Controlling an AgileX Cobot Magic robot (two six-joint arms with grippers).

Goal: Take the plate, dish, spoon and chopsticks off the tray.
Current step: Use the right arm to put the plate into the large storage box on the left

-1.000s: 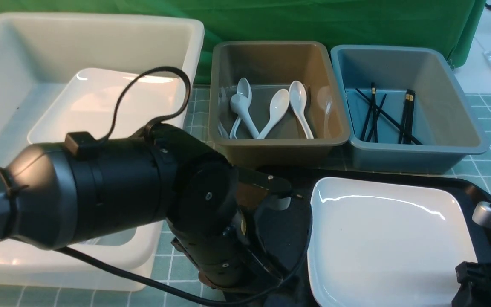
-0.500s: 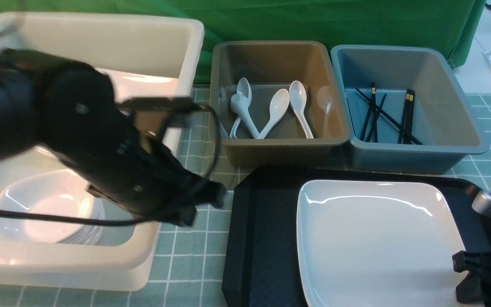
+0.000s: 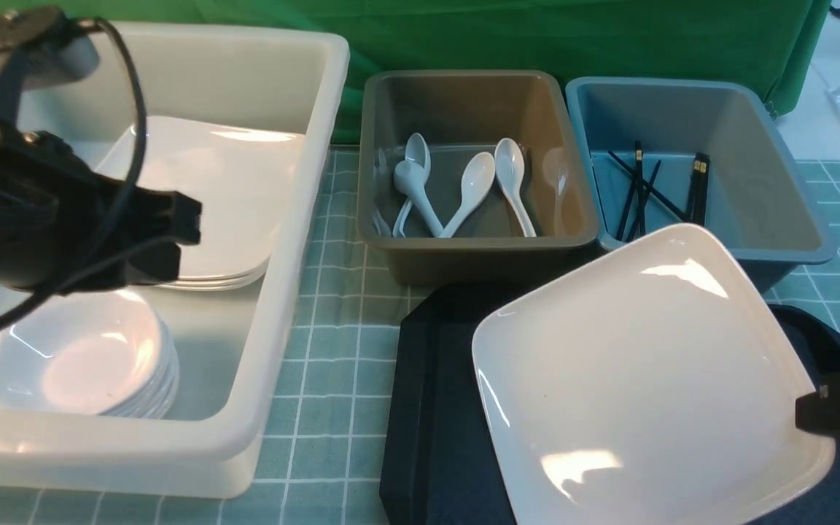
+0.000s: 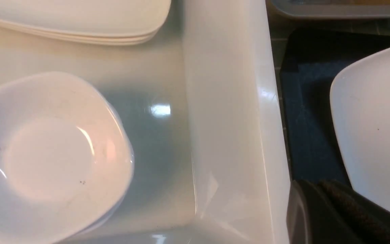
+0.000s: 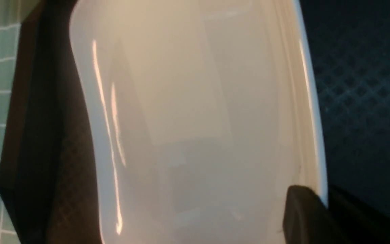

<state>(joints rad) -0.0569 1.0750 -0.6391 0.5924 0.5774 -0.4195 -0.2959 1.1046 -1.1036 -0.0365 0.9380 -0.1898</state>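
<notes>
The large white square plate (image 3: 639, 372) hangs tilted above the black tray (image 3: 427, 408), its far corner raised toward the blue tub. My right gripper (image 3: 819, 413) is shut on the plate's right rim; in the right wrist view the gripper (image 5: 321, 200) pinches the plate (image 5: 198, 118) at its edge over the tray (image 5: 361, 84). My left gripper (image 3: 183, 237) hovers shut and empty over the white tub (image 3: 303, 240), above stacked small dishes (image 3: 77, 364). In the left wrist view the left gripper (image 4: 311, 191) sits beside the tub wall. Spoons (image 3: 464, 193) lie in the brown tub, chopsticks (image 3: 642, 189) in the blue tub.
Stacked square plates (image 3: 223, 197) fill the back of the white tub. The brown tub (image 3: 478, 251) and blue tub (image 3: 792, 240) stand side by side just behind the tray. A green checked cloth (image 3: 332, 364) covers the table, with a green backdrop behind.
My left arm swung from over the tray to above the white tub and its gripper shut. The right gripper closed on the plate's rim and lifted it, tilted, off the tray.
</notes>
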